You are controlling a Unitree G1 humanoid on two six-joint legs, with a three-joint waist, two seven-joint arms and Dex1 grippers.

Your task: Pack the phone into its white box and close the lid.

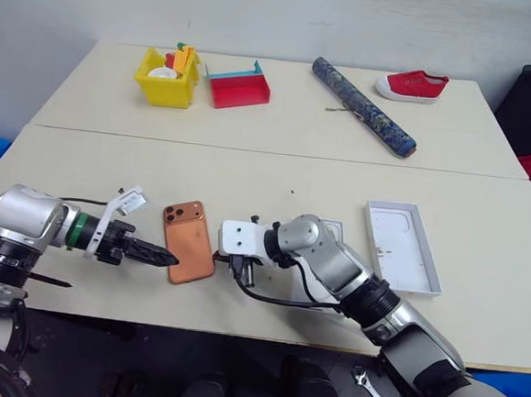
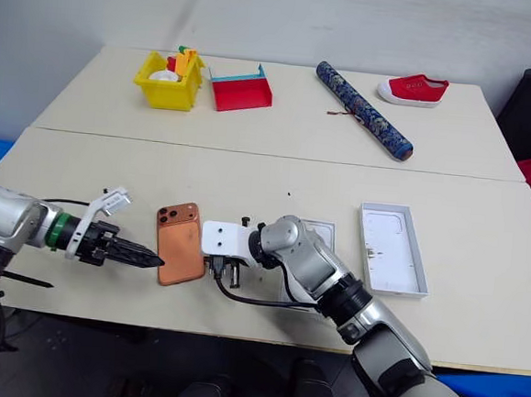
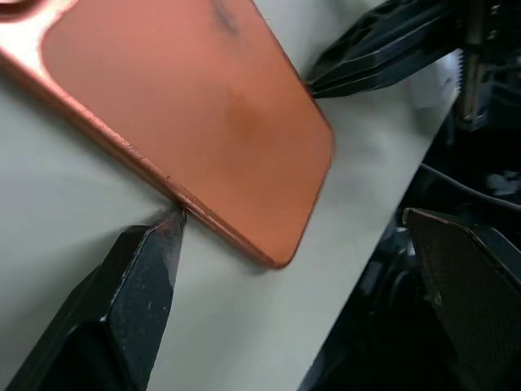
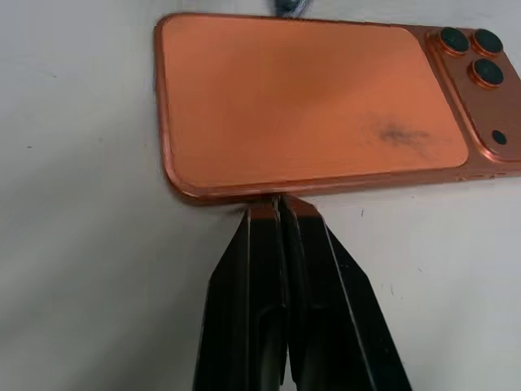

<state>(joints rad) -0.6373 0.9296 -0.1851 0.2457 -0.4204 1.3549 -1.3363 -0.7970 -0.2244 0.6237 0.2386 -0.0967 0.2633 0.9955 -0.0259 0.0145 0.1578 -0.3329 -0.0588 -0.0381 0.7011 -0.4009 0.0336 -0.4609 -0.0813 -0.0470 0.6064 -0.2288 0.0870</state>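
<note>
The orange phone [image 1: 188, 241] lies flat, back up, near the table's front edge, its camera block [image 4: 476, 57] at the far end. My left gripper [image 1: 164, 257] is open at the phone's left long edge, with one fingertip [image 3: 173, 218] touching that edge. My right gripper [image 4: 279, 204] is shut, empty, and its tips press the phone's right long edge. The lid [image 1: 402, 246] lies open side up to the right, white inside. A white box [image 2: 319, 230] shows partly behind my right forearm.
On the far table stand a yellow bin [image 1: 167, 79] and a red bin [image 1: 239, 88]; a dark patterned roll [image 1: 365, 107] and a red shoe [image 1: 412, 85] lie there too. The table's front edge [image 1: 265, 325] runs just below the phone.
</note>
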